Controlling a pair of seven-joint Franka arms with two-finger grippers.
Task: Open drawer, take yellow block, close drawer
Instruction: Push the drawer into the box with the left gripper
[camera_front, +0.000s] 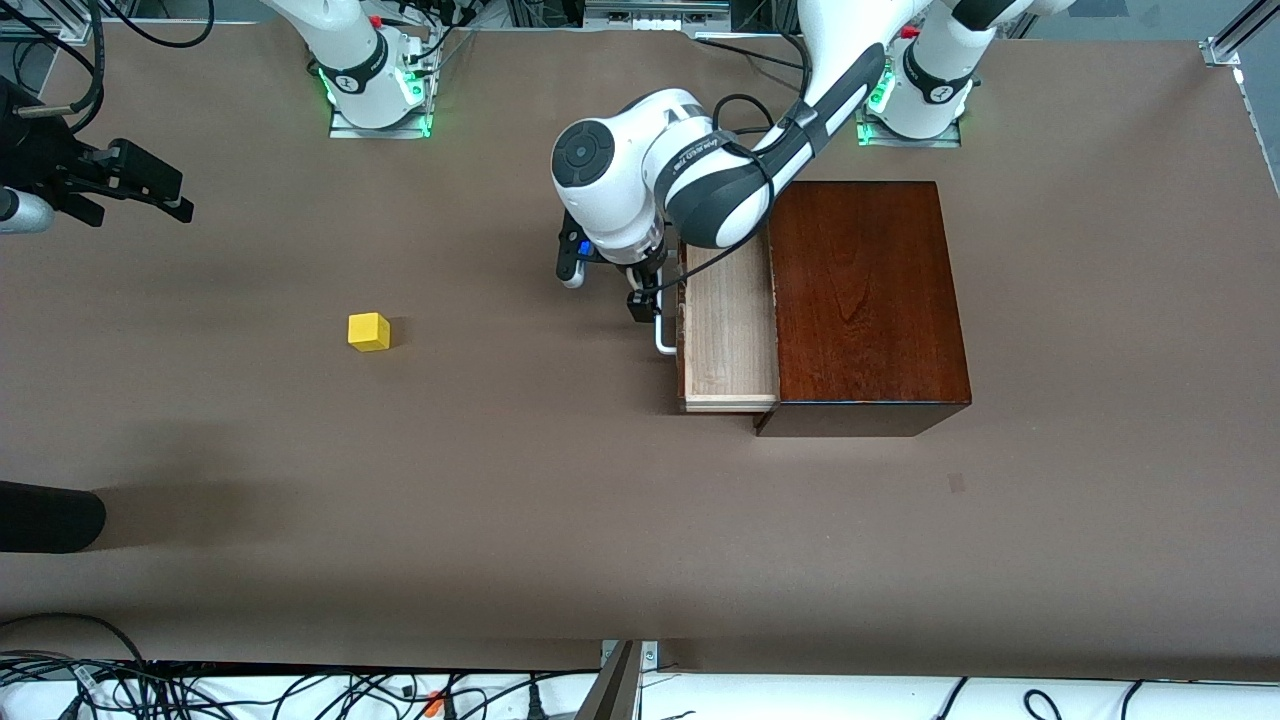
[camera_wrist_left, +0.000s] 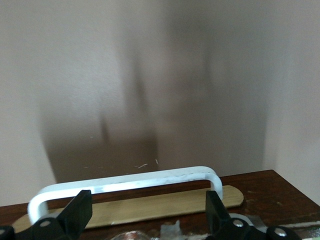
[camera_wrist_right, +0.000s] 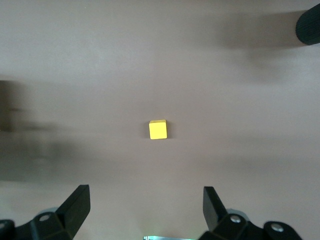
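Left hand (camera_front: 650, 300) at drawer (camera_front: 728, 330) handle

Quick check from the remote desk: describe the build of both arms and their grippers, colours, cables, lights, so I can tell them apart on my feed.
Both arms are glossy white with dark grey joint bands and green lights at their bases. The left arm carries a black cable along it; the left gripper has black fingers and a blue detail. The right gripper is black, with black wedge fingers.

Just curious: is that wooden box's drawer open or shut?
Partly open: the drawer juts out of the box, its pale interior showing and empty.
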